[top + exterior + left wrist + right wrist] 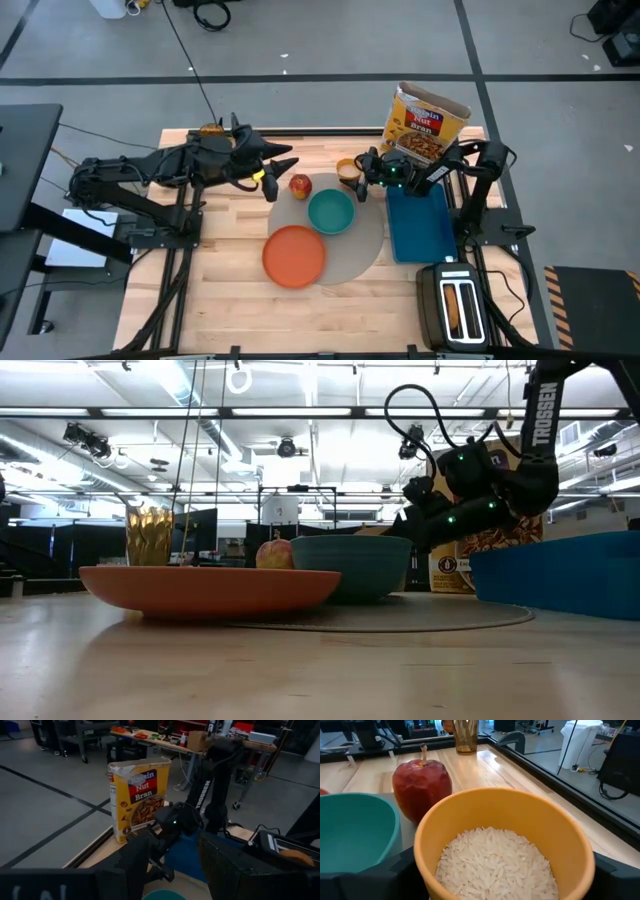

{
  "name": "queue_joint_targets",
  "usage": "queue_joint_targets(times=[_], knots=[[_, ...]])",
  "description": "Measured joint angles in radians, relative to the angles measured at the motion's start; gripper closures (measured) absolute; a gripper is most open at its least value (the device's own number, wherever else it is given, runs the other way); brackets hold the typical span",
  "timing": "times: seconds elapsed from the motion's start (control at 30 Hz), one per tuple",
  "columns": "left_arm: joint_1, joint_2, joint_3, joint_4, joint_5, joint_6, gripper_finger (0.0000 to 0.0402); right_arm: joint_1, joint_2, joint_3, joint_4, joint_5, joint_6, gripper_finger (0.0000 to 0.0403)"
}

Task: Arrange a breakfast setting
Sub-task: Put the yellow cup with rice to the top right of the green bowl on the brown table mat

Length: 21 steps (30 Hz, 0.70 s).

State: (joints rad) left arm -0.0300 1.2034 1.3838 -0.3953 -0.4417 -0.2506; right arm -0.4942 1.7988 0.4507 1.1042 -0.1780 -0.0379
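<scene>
**Rice cup held at the far edge of the placemat**

Our right gripper (358,181) has its jaws around the yellow-orange cup (502,845), which is full of white rice, at the far right rim of the grey placemat (362,250). The red apple (299,184) sits just left of it, with the teal bowl (330,211) and orange plate (294,256) nearer. Our left gripper (270,185) hovers left of the apple, jaws partly open and empty. A cereal box (425,123) stands at the tabletop's far side.

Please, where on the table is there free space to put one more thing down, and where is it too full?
Free: bare wood left of the orange plate, and the front strip between the plate and toaster. Crowded: the placemat's far side, where apple, teal bowl, yellow cup and both grippers meet.
</scene>
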Motion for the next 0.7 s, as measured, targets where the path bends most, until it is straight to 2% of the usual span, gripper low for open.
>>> queue_joint_targets(times=[0.2,0.43,0.7], knots=[[0.020,0.000,0.000,-0.008,0.000,0.000,0.0230,0.000,0.000,0.000,-0.007,0.000,-0.015,0.0028],[0.023,0.000,0.000,-0.068,0.000,0.000,0.0230,0.006,-0.023,0.000,-0.006,-0.003,-0.017,0.0016],[0.023,0.000,0.000,-0.097,0.001,0.001,0.0228,0.013,-0.122,0.000,-0.151,0.003,-0.004,0.0013]])
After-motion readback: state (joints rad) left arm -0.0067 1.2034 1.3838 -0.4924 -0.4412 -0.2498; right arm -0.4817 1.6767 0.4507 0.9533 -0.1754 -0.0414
